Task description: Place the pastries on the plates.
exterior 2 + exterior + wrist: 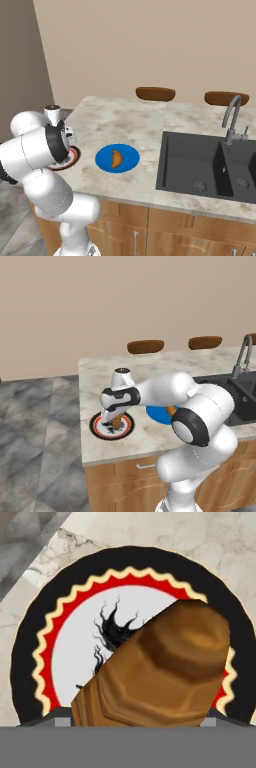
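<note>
held pastry (155, 672) sits pinched in the gripper (116, 422) just above the patterned plate (70, 657); second pastry (116, 158) already lies on the blue plate (129, 161) on the counter (135, 125). placement step underway; next, lower and release, judged.

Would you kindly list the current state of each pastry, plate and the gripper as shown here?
Gripper: shut on the second pastry, directly over the patterned plate.
Second pastry: held in the gripper above the patterned plate; whether it touches the plate cannot be told.
Patterned plate: flat on the counter, nothing clearly resting on it.
First pastry: lying on the blue plate.
Blue plate: flat on the counter, holding the first pastry.
</note>
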You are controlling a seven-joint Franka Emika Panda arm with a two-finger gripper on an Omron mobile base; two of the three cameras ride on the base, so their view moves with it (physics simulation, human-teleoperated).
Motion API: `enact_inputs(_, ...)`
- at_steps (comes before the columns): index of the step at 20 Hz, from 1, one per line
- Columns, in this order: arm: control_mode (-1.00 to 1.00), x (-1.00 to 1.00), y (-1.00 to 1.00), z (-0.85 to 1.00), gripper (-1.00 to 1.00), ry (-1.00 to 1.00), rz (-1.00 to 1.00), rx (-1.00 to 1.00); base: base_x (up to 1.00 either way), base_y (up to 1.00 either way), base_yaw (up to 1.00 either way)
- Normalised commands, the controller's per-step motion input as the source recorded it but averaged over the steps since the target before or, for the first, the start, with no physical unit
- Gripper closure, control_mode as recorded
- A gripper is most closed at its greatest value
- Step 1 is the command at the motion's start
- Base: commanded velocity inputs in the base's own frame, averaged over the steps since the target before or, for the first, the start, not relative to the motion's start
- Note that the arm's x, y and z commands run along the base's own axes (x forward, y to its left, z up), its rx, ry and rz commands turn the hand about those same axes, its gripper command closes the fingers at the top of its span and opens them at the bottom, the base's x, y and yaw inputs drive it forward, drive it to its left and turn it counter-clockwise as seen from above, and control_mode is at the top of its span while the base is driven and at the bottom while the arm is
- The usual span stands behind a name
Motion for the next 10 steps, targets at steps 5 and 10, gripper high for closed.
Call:
enact_inputs(5,-1.00,0.25,0.09,-0.49,1.00,0.00,-0.04,0.00,0.00,0.00,0.00)
enact_inputs(10,-1.00,0.20,0.23,-0.37,-1.00,0.00,-0.05,0.00,0.00,0.00,0.00)
